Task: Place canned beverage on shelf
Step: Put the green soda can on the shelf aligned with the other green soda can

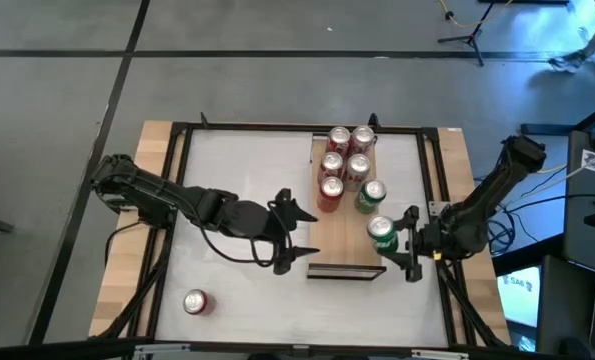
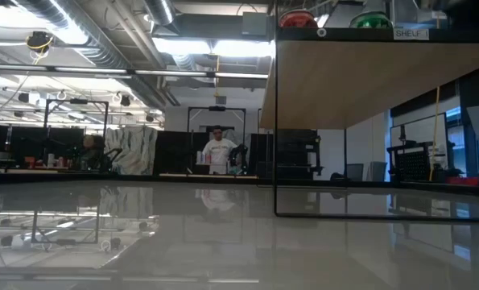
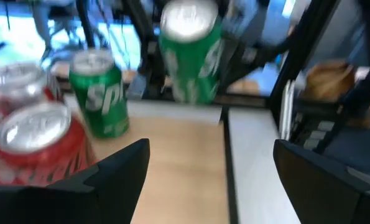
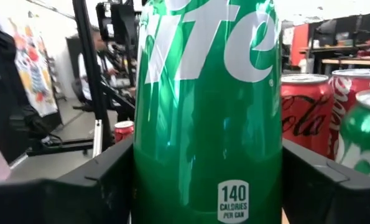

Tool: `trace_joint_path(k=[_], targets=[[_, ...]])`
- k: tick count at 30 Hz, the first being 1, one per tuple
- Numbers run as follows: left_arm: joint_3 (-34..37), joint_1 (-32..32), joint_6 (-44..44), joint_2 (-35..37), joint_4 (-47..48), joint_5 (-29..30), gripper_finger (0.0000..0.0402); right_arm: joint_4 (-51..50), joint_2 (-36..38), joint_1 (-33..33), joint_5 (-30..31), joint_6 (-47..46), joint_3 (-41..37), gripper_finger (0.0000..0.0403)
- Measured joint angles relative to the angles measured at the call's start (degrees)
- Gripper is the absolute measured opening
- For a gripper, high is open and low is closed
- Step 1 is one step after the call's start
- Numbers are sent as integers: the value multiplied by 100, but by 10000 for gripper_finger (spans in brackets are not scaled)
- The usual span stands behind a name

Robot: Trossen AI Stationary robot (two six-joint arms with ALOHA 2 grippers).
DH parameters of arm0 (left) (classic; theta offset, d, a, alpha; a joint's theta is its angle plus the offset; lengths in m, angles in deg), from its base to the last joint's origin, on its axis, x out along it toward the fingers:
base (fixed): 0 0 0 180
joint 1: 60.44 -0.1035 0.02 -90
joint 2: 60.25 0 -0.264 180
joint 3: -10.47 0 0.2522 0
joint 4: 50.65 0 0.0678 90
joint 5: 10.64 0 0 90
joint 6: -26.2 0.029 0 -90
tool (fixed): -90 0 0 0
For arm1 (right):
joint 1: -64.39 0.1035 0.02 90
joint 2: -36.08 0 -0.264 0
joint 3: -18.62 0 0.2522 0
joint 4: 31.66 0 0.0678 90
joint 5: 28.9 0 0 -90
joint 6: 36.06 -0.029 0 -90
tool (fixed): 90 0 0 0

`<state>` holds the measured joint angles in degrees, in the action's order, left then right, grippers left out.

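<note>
My right claw [image 1: 401, 243]: gripped the tall green aluminium soda can [image 1: 381, 232] upright over the long light-wood shelf board [image 1: 347, 245].
My left claw [image 1: 299, 232]: gaped open, empty, just beside the shelf.

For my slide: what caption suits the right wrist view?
Right gripper clasps a green Sprite can beside red Coca-Cola cans.

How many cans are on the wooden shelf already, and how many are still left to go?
Six cans already stand on the shelf: four red, one with a silver top, one green. The right gripper has its jaws around another green can at the shelf's right edge. The left gripper waits open beside the shelf. One red can still lies on the white table.
</note>
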<state>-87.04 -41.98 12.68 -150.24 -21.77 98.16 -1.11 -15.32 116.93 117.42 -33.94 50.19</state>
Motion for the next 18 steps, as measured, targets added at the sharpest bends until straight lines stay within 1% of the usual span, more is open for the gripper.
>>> trace_joint_path(k=[4,7,10,15,18], targets=[[0,0,60,-19,-633,2,330,999,-9,-7,-220,267,-558,299],[0,0,222,-201,-1070,21,330,1489,-34,-7,-278,292,-871,298],[0,-34,254,-546,-1575,29,330,1602,-39,-7,-286,336,-1027,296],[2,-206,352,-1132,-2426,223,330,1618,-99,-86,-323,455,-1032,302],[2,-336,451,-1390,-2585,335,330,1582,-174,-317,-516,442,-1035,299]])
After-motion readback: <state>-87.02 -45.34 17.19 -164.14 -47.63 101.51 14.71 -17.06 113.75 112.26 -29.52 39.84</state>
